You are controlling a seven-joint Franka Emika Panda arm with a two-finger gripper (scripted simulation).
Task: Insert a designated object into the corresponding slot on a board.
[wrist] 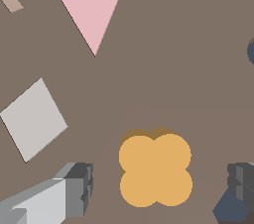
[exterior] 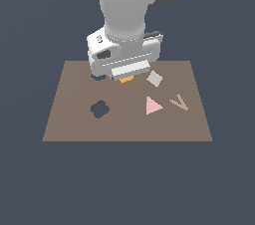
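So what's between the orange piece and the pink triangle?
Nothing. In the wrist view, only bare board runs from the orange piece to the pink triangle. The grey square sits off to one side.

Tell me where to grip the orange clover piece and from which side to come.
Come straight down from above: the orange piece lies flat on the board, so only its thin edges offer hold. Close the open gripper across two opposite lobes, where the fingers already flank it.
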